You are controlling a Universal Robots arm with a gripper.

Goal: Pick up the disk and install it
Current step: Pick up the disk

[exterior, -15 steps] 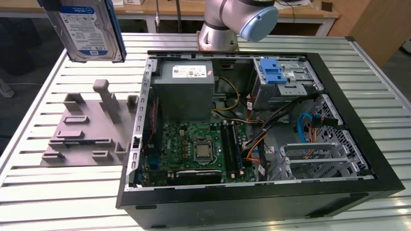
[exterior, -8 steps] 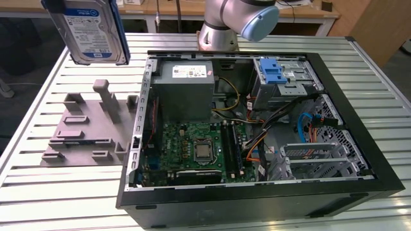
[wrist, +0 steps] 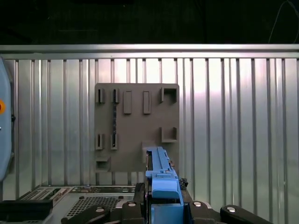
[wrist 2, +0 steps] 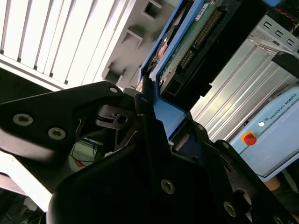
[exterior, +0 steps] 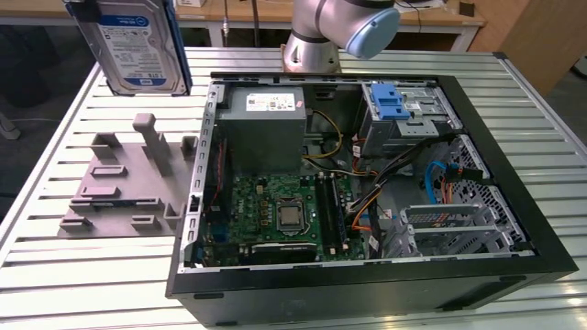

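Disk (exterior: 142, 45) hangs upright, long axis vertical, clamped by its blue bracket (wrist: 161, 179) in gripper (wrist: 163, 203) jaws, above grey fixture (exterior: 124, 182); open case (exterior: 367, 285) lies toward exterior view's right.

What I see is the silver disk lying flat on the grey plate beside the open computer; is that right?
The disk is not lying on the grey plate: the exterior view shows it upright in the air, and the first wrist view shows its blue bracket clamped in the tool. The plate is beside the open computer.
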